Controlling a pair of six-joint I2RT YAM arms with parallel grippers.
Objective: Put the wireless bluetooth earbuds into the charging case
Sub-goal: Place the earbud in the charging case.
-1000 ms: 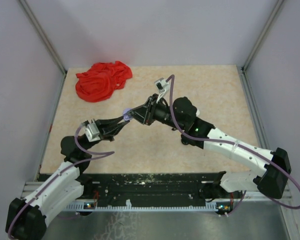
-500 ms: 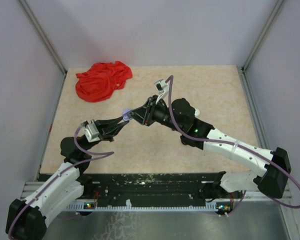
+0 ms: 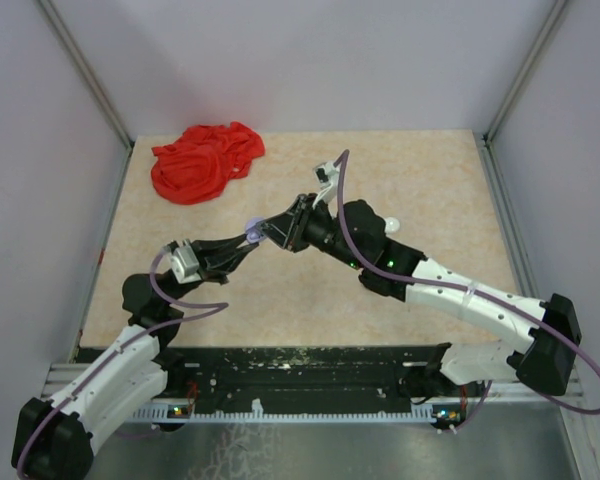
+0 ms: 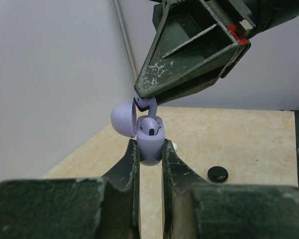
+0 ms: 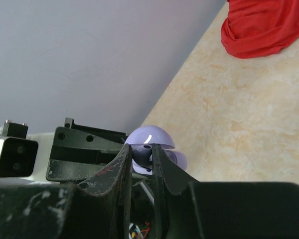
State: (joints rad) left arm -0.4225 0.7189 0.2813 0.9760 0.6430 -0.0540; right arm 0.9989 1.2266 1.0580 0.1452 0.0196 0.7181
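Left wrist view: the left gripper (image 4: pixel 149 147) is clamped on a lavender charging case (image 4: pixel 150 151), one finger pressing on each side of its rounded base, holding it upright above the table (image 4: pixel 249 144). The case's lid (image 4: pixel 122 117) is swung open and stands to the left of the fingertips. Inside the open case sits a second earbud (image 4: pixel 149 127), pale with a dark spot on it.

Directly above the case's opening, the right gripper (image 4: pixel 141 92) points down from the upper right, its fingers squeezed together on a lavender earbud (image 4: pixel 147 104). The earbud hangs just over the case, close to the rim beside the seated bud; whether it touches the case cannot be told.

Past the left gripper's right finger, lying on the table, is a small black round object (image 4: pixel 218 174).

Right wrist view: the lavender earbud is pinched between the right gripper's two fingertips, with the domed lid just beyond them. Far ahead and to the right of those fingers lies a crumpled red cloth (image 5: pixel 261 27)
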